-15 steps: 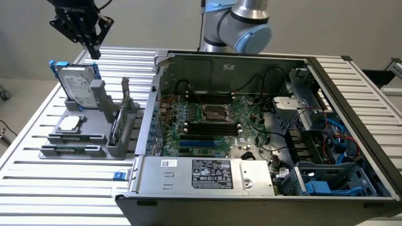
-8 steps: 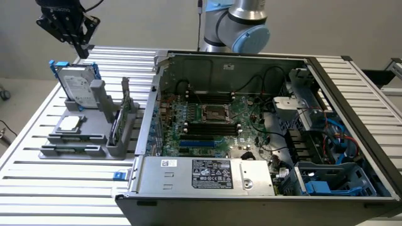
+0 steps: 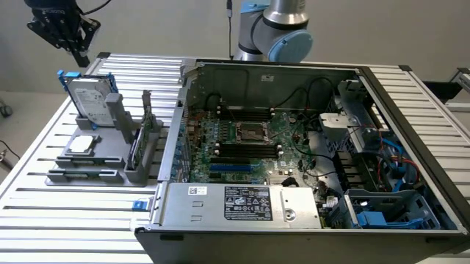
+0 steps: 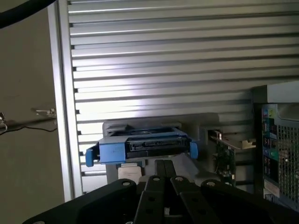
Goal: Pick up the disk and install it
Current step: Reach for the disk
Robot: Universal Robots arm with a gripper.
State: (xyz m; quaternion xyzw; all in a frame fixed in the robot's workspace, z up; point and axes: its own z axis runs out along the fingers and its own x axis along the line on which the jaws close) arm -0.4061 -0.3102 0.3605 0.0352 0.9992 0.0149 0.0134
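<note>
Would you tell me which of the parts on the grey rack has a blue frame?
The disk, standing upright on the rack; the chip lies flat, unframed.

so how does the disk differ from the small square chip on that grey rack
The disk stands upright on edge; the chip lies flat. The disk is bigger and oblong with a blue frame; the chip is small, square and unframed. Both are silvery and sit in the grey rack.
</note>
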